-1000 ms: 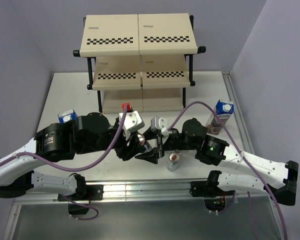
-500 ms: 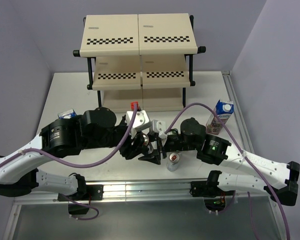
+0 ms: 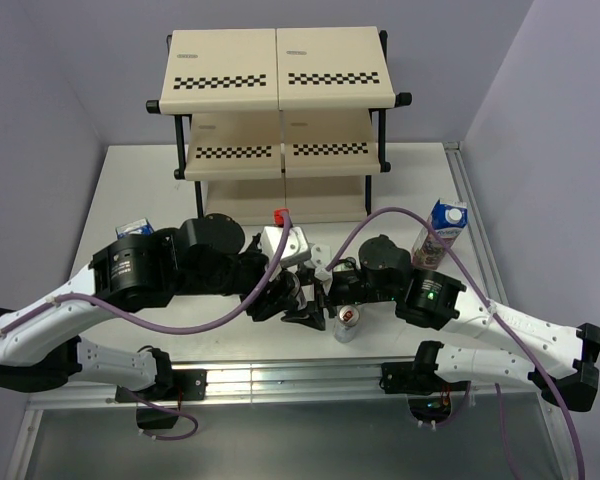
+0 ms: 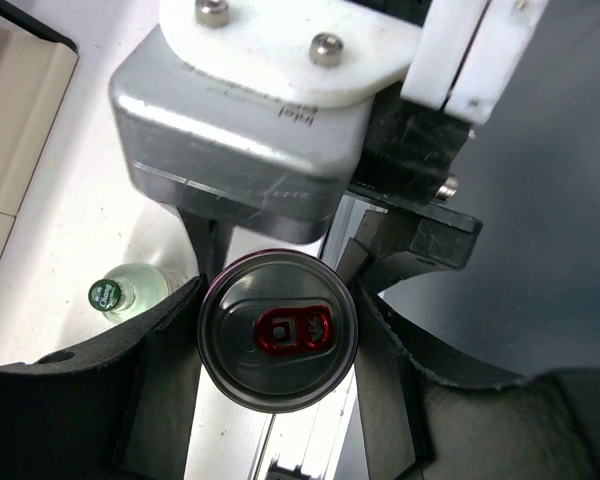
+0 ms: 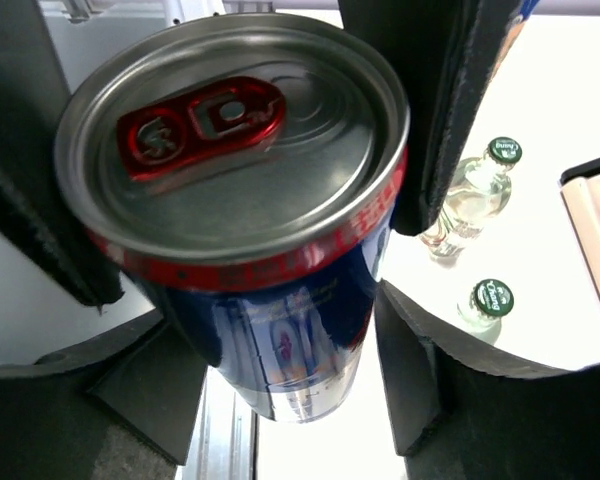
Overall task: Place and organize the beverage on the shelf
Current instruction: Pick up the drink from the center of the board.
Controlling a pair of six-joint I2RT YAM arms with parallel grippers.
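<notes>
At about 9 o'clock on the bench [image 3: 420, 180], a carton with a blue top [image 3: 133, 232] is standing half hidden behind the left arm [image 3: 140, 280]. The left end effector [image 4: 280, 305] is gripping a can [image 4: 278, 345] near its rim. It is partly closed, with a finger pressing on either side.

Just right of it, the right end effector [image 5: 230, 170] is bracketing the same can, about half open, and its fingers [image 5: 420, 120] are seemingly touching the can's wall. So the can is hanging above the near middle of the bench, at 6 o'clock from the shelf [image 3: 280, 95].

I am reading this as a handover. To do it well, the right side should be squeezing firmly before the left lets go. It should also be keeping the can upright and missing the second can [image 3: 348, 322], which is standing at 5 o'clock of the pair.

Two green-capped bottles [image 5: 475, 195] are standing beyond the can in the right wrist view, and a purple carton [image 3: 440, 232] is standing at 3 o'clock.

The only readable writing is "intel" on the silver camera housing [image 4: 240, 150] and "Chang" on the green caps. The can's print is showing too blurred to read.
</notes>
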